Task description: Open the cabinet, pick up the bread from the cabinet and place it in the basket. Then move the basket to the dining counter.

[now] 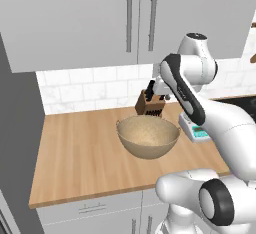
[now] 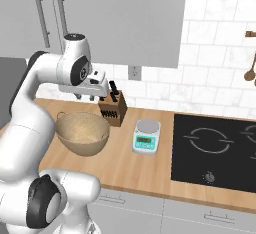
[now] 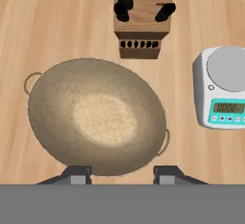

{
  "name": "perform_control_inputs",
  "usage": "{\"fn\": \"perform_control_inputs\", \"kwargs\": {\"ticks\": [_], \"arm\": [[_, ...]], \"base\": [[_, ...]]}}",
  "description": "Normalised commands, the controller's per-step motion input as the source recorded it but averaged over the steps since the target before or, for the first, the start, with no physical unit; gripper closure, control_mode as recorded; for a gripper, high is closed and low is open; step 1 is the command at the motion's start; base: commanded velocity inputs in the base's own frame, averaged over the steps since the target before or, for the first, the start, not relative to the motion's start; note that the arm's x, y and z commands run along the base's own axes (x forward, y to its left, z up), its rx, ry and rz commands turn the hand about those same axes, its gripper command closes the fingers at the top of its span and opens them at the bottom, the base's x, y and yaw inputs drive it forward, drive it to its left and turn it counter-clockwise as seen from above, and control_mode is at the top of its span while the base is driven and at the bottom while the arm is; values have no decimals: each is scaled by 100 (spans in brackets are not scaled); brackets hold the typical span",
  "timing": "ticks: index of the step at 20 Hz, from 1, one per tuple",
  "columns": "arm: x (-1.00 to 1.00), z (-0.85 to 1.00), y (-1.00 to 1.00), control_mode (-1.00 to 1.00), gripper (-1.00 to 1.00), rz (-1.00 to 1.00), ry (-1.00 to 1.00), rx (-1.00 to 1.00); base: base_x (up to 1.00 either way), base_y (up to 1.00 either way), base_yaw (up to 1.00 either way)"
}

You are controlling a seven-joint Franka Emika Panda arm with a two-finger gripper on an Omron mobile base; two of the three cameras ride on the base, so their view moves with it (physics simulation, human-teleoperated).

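Right now, sweeping from left to right along the wooden counter [image 1: 75, 153], I see the basket [image 3: 98, 115] first, standing upright with its speckled inside empty, no bread in it, so I judge the loading step has not happened. Behind it sits the knife block [image 3: 142, 24], pushed back toward the tiled wall, and further right the small kitchen scale [image 3: 224, 86], well apart from the basket. Overhead, the cabinet [image 1: 100, 18] hangs with both doors closed, which is presumably where the bread hides. My gripper [image 3: 122, 175] hovers above the basket's near rim, looking straight down into it; my fingers [image 3: 79, 174] stand partly spread, holding nothing and touching nothing.
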Motion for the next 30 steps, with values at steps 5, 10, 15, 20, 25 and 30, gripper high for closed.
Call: {"fn": "perform_control_inputs", "kwargs": {"ticks": [5,10,15,20,25,30], "arm": [[-61,0,0,-100,-100,0,-7,0],[-65,-1,30,-100,-100,-1,-36,0],[-5,34,54,-100,-100,-1,-29,0],[0,76,39,-100,-100,0,-22,0],[1,80,4,-100,-100,-1,-22,1],[9,73,-13,-100,-100,-4,-1,8]], "base": [[0,0,0],[0,0,0],[0,0,0],[0,0,0],[0,0,0],[0,0,0]]}}
